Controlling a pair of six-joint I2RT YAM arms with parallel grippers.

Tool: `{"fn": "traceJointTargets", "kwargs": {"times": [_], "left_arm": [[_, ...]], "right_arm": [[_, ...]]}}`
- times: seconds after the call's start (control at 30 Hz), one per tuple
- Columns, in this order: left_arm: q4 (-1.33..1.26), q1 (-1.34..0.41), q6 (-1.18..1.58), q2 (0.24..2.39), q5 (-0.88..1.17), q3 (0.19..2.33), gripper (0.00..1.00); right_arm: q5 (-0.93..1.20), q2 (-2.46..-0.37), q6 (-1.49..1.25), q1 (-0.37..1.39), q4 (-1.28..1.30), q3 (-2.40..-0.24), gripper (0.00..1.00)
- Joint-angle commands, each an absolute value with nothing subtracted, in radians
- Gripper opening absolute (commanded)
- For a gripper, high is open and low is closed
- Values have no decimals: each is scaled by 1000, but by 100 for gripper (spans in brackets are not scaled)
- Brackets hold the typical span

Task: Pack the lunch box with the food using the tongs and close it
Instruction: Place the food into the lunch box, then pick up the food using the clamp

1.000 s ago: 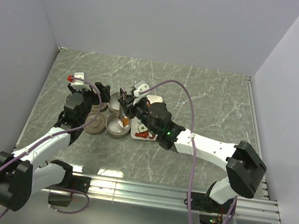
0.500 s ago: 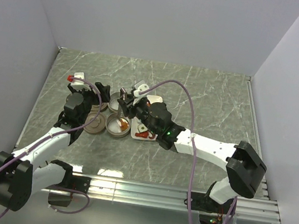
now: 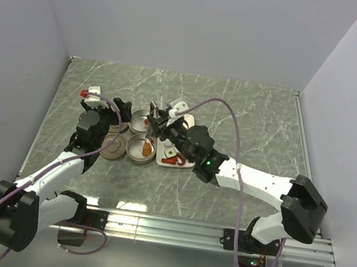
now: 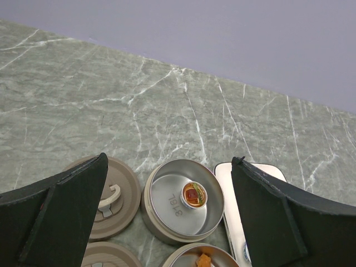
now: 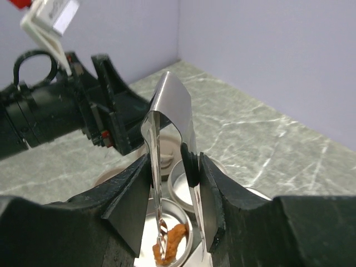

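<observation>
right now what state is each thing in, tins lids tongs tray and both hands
far tin: open, one red-orange piece inside
near tin: open, orange piece inside
lids: both off, lying flat beside the tins
tongs: gripped, tips down over the near tin
white tray: red food on it
left hand: open, empty
right hand: shut on the tongs

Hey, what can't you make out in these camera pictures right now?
- Top view: food on the tray partly under the right gripper, pieces too small to identify.
- Left wrist: near tin cut off by the bottom edge.
- Right wrist: tongs' tips partly hidden by its fingers.
</observation>
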State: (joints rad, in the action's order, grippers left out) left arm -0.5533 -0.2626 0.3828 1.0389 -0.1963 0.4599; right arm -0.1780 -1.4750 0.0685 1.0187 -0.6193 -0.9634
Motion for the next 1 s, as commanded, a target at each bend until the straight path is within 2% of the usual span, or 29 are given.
{"fn": "traceJointTargets", "kwargs": {"times": [0.0, 0.23, 0.5, 0.97], "left_arm": [[-577, -264, 388, 1039, -195, 466, 100], [-577, -264, 390, 1039, -192, 466, 99], [-577, -264, 391, 1034, -190, 463, 100], [-578, -264, 391, 1045, -192, 465, 99]], "right_arm": [[-242, -1370, 106, 1025, -722, -936, 45], [-334, -1339, 136, 1023, -742, -888, 45], [-423, -1445, 175, 1020, -756, -925, 45], [-407, -1532, 141, 974, -747, -965, 45]]}}
